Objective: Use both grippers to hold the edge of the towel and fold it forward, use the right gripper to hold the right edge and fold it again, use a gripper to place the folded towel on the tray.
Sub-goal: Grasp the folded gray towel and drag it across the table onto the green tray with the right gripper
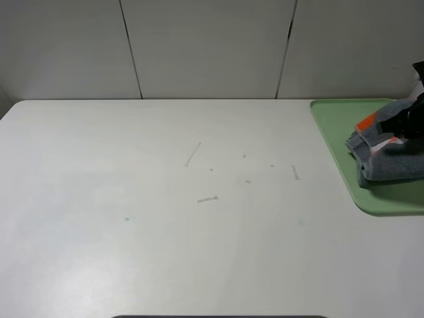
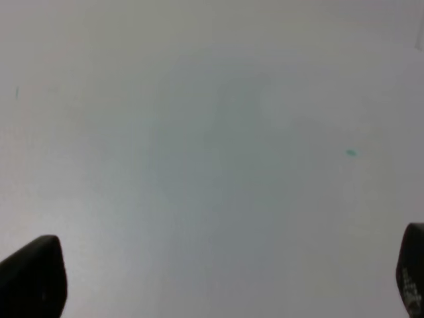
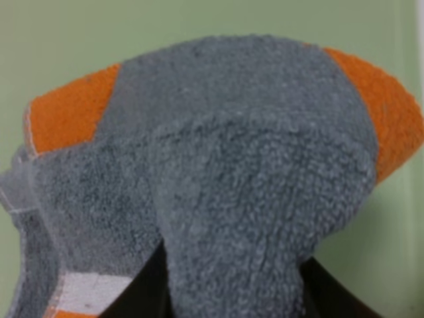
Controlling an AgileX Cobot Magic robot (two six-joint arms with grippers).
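Observation:
The folded dark grey towel [image 1: 387, 156], with orange and white stripes showing, lies bunched on the pale green tray [image 1: 338, 142] at the table's right edge. My right gripper [image 1: 407, 124] comes in from the right edge of the exterior view, onto the towel's upper part. In the right wrist view the towel [image 3: 245, 172] fills the frame, and a fold of it is pinched between the black fingers [image 3: 142, 295] of my right gripper [image 3: 232, 298], with the tray [image 3: 132, 26] behind. My left gripper [image 2: 218, 281] stands open over bare table, holding nothing.
The white table [image 1: 165, 218] carries a few small scuff marks [image 1: 193, 154] near its middle and a tiny teal speck [image 1: 126, 219]. A pale panelled wall [image 1: 205, 46] stands behind the table. The left arm is outside the exterior view.

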